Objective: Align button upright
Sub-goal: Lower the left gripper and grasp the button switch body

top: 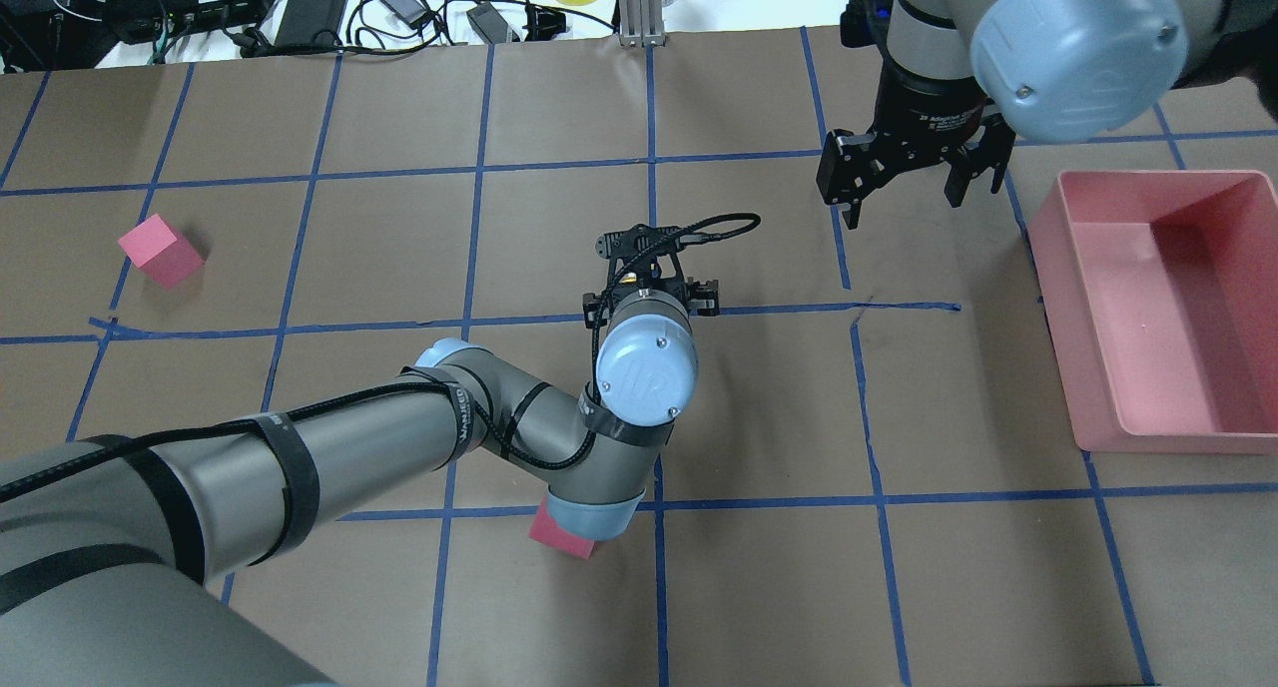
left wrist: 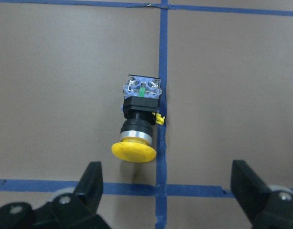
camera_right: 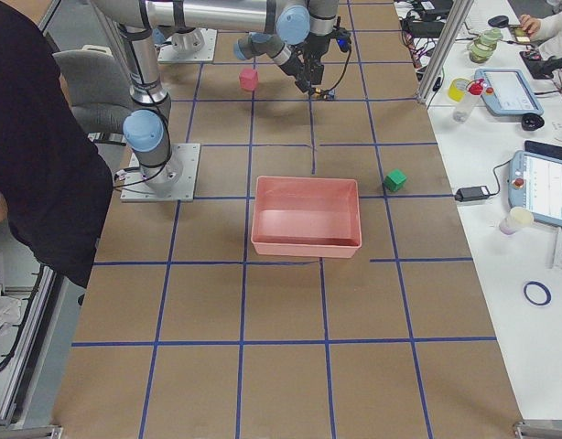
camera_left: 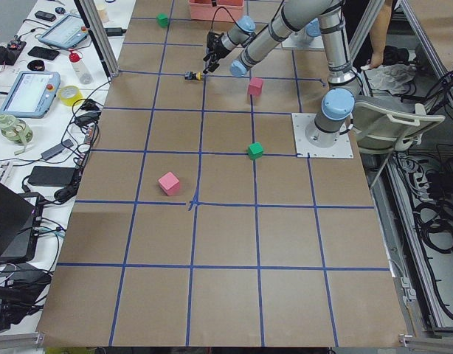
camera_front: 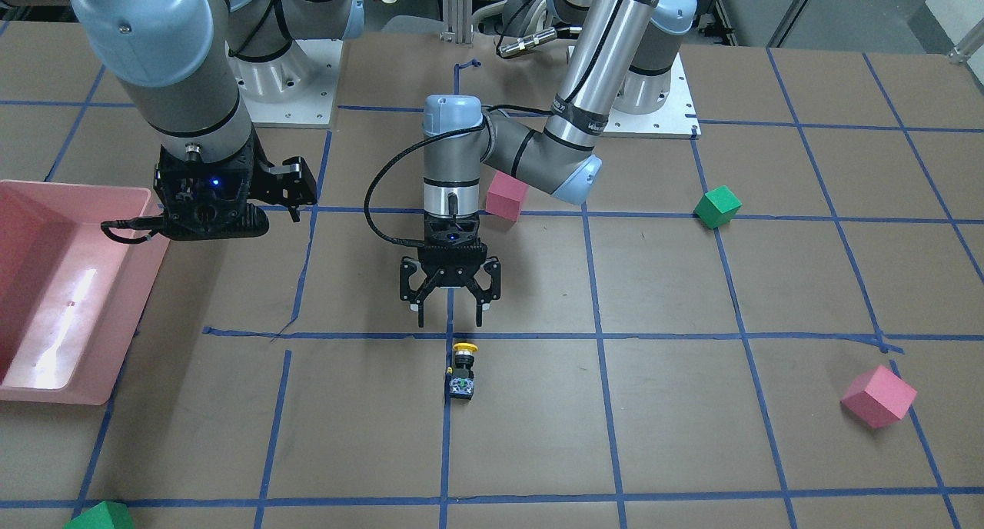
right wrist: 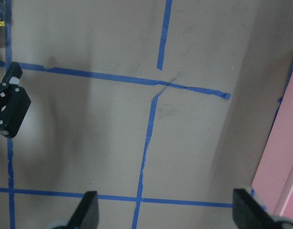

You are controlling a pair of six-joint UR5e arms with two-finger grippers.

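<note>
Button (camera_front: pixel 463 369) lying on table (camera_front: pixel 692 421) against tape line (camera_front: pixel 446 437) — left pincer (camera_front: pixel 450 321) just robot-side, seemingly raised.

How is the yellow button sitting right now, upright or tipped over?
Tipped over. The button lies on its side: the left wrist view shows its cap, collar and base in a row.

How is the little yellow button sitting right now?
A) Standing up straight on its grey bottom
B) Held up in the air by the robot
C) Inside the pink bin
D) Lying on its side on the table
D: the button lies on its side on the brown table. Its yellow cap points toward the open left end effector, which is not touching it.
</note>
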